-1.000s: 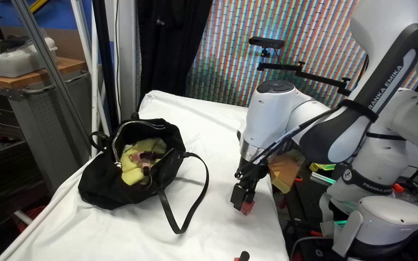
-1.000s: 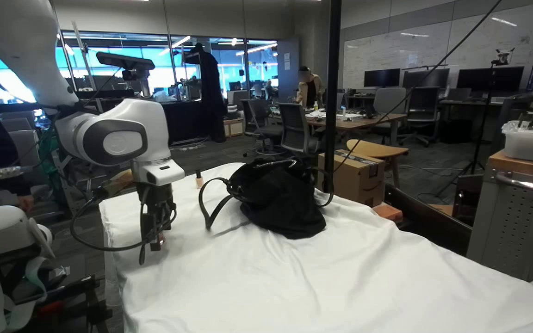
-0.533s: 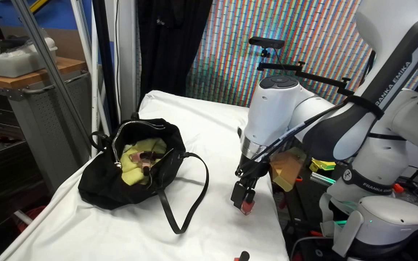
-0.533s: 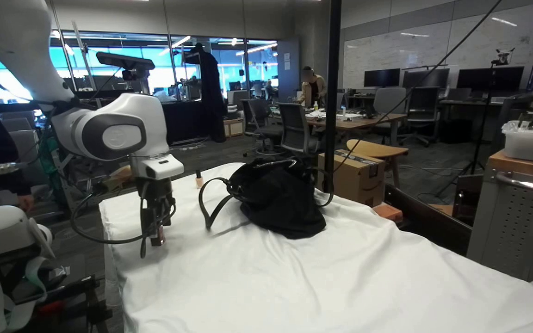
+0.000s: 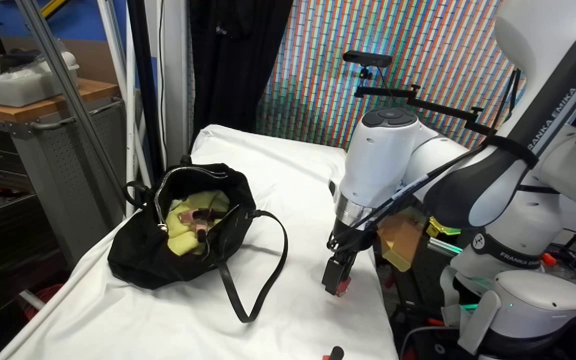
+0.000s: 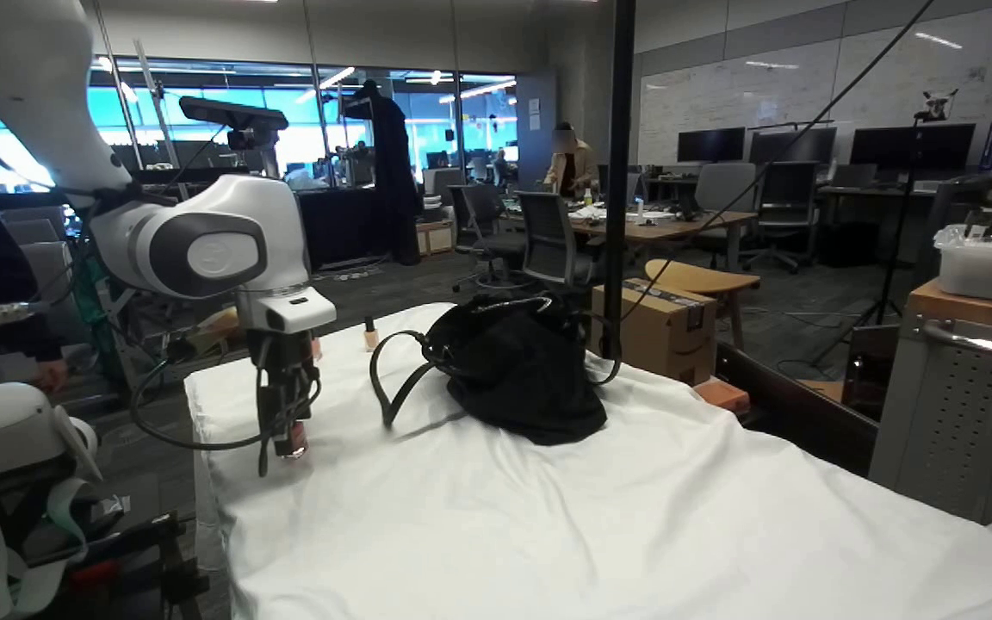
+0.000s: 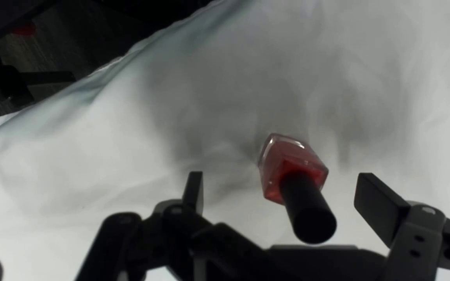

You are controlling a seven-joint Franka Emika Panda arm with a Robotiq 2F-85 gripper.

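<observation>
A red nail polish bottle (image 7: 281,152) with a black cap (image 7: 307,207) stands on the white cloth in the wrist view, its cap pointing up toward the camera. My gripper (image 7: 277,191) is open around it, with a finger on each side and a gap between each finger and the bottle. In both exterior views the gripper (image 5: 337,277) points down low over the table, and the red bottle (image 5: 343,287) shows partly behind its fingers. A black bag (image 5: 168,265) sits open on the table, holding yellow cloth (image 5: 182,243) and pinkish bottles (image 5: 201,228).
A bag strap (image 5: 273,280) loops over the cloth toward the gripper. A peach bottle (image 6: 370,337) with a black cap stands farther along the table. Another black-capped item (image 5: 336,353) is cut off at an exterior view's lower edge. The table edge (image 7: 104,74) drops off near the arm.
The arm has shifted slightly and the gripper has turned a little, so its fingers now overlap more in an exterior view. The bag and the bottles have not visibly moved.
</observation>
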